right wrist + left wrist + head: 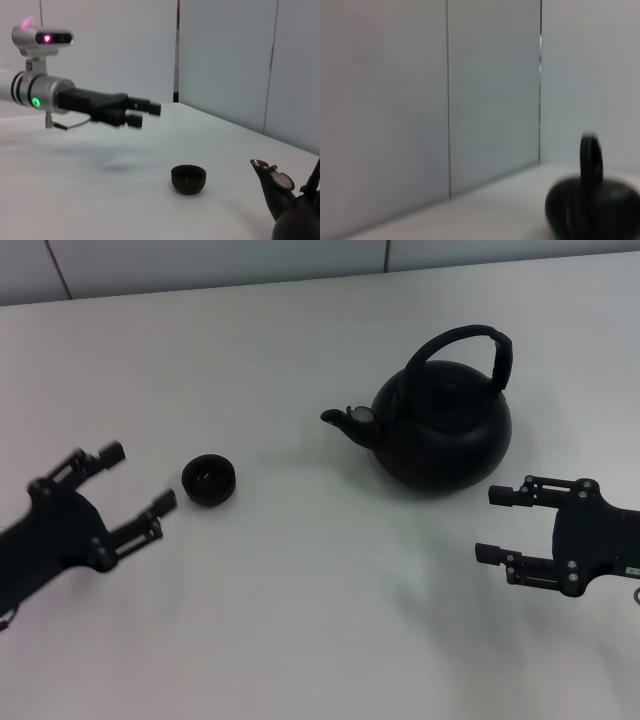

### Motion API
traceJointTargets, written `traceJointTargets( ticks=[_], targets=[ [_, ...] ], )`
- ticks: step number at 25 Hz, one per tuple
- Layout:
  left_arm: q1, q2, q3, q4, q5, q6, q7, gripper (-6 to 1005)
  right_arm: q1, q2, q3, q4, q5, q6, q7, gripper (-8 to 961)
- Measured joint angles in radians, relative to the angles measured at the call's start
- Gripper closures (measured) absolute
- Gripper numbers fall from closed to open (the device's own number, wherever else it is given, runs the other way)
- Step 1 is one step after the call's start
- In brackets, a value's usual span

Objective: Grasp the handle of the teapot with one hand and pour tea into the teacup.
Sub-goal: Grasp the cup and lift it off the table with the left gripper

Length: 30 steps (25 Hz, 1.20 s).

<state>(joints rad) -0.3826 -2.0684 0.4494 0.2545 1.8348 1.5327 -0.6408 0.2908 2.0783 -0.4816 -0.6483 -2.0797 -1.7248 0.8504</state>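
Teapot [440,430] sits just beyond my wide-spread right gripper [497,525]; teacup [209,480] lies beside my spread left gripper [138,478].

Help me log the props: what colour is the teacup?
Black; the teacup shows best in the head view.

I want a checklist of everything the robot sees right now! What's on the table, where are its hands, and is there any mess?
Surface: white table, bare around the items.
Job's things: teapot upright, spout toward teacup; handle standing up, untouched.
Clutter: nothing seen.
Grippers: left gripper open, near the teacup; right gripper open, beside the teapot, touching nothing.
Cables: thin wire under the left arm.
Surroundings: pale wall panels.
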Motion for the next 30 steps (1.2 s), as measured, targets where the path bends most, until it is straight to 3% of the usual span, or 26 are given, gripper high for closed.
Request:
traceJointTargets(
  ticks=[6, 15, 30],
  targets=[
    [-0.008, -0.003, 0.064, -0.053, 0.001, -0.182, 0.068, 205, -0.002, 0.000, 0.000, 0.001, 0.000, 0.000, 0.000, 300],
    [-0.024, -0.003, 0.069, -0.077, -0.005, -0.208, 0.076, 212, -0.004, 0.000, 0.002, 0.001, 0.000, 0.000, 0.000, 299],
    [-0.153, -0.010, 0.052, -0.176, -0.011, -0.383, 0.088, 224, 0.008, -0.001, 0.002, 0.001, 0.000, 0.001, -0.002, 299]
  ],
)
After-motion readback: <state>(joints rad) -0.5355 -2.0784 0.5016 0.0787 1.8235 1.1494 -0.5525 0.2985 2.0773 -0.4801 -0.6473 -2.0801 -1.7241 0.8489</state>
